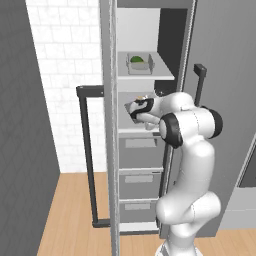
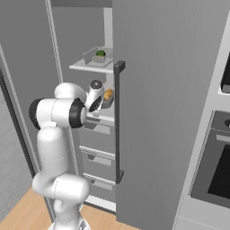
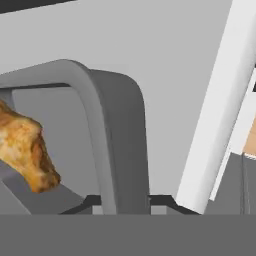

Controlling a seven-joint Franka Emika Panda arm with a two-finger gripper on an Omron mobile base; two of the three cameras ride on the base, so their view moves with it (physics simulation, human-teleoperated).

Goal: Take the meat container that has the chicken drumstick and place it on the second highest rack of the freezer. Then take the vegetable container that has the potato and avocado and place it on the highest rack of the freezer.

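Freezer (image 1: 142, 150) loading: jaws straddle the meat container (image 3: 115, 145) rim on the second-highest shelf, drumstick (image 3: 27, 152) inside; grip or release unclear. Next, likely release and withdraw. Vegetable container (image 1: 139, 63) sits above.

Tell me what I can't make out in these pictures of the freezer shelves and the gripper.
- Gripper: hand view, its tips sit low against the meat container's rim; open or shut is unclear.
- Chicken drumstick: hand view, cut off by the left edge.
- Potato: both base views, not discernible; just the avocado shows in the vegetable container.
- Second highest rack: left base view, mostly hidden by the arm.
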